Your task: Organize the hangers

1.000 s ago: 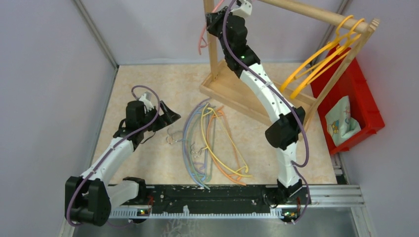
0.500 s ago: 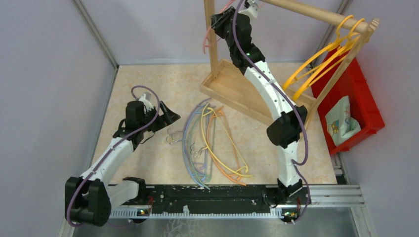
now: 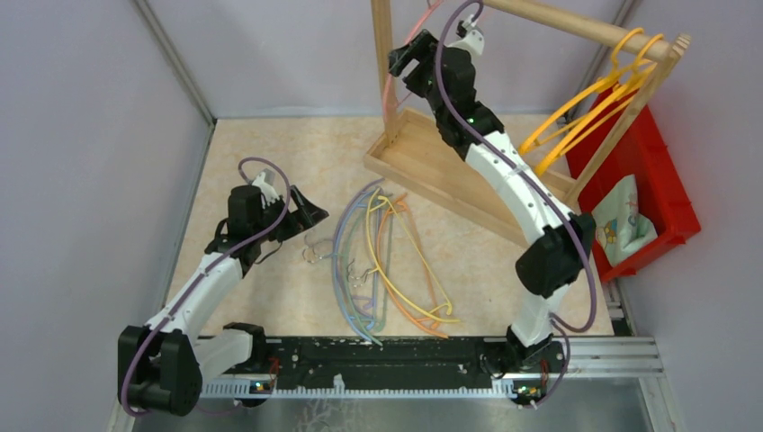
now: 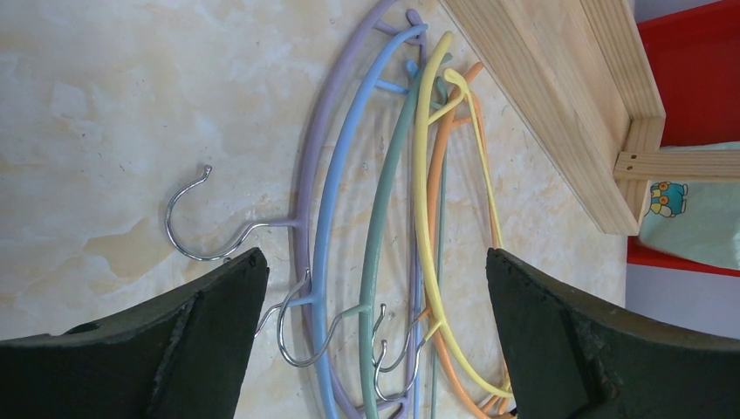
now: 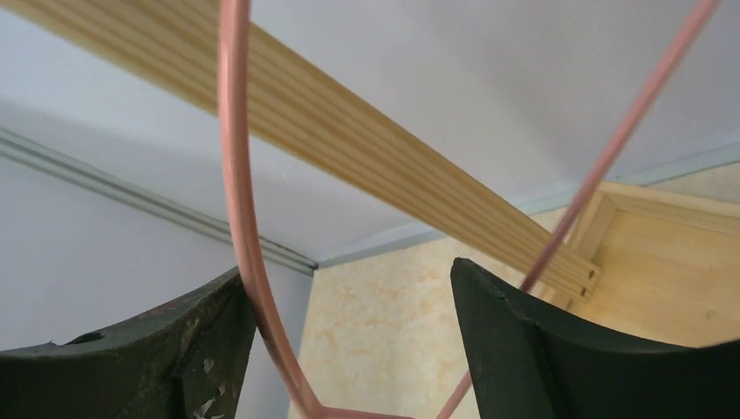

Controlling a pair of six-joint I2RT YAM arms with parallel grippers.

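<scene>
Several hangers (image 3: 378, 261) lie piled on the table: purple (image 4: 301, 192), blue (image 4: 336, 175), green (image 4: 375, 227), yellow (image 4: 421, 175) and orange (image 4: 434, 175), with their metal hooks toward my left gripper. That left gripper (image 3: 301, 211) (image 4: 373, 257) hovers open just left of the pile and holds nothing. Yellow and orange hangers (image 3: 585, 99) hang at the right end of the wooden rack's rod (image 3: 558, 20). A pink hanger (image 3: 389, 90) (image 5: 234, 175) dangles beside the rack's left post. My right gripper (image 3: 407, 61) (image 5: 349, 275) is raised there, open, with the pink wire brushing its left finger.
The rack's wooden base tray (image 3: 432, 166) sits on the table at the back right, under my right arm. A red bin (image 3: 661, 193) holding a printed cloth (image 3: 621, 225) stands past the table's right edge. Grey walls close in on the left and at the back.
My right gripper has gone from shut to open, letting go of the pink hanger, and the right arm has moved slightly down and toward the front of the table. The left arm and the pile have not moved.
</scene>
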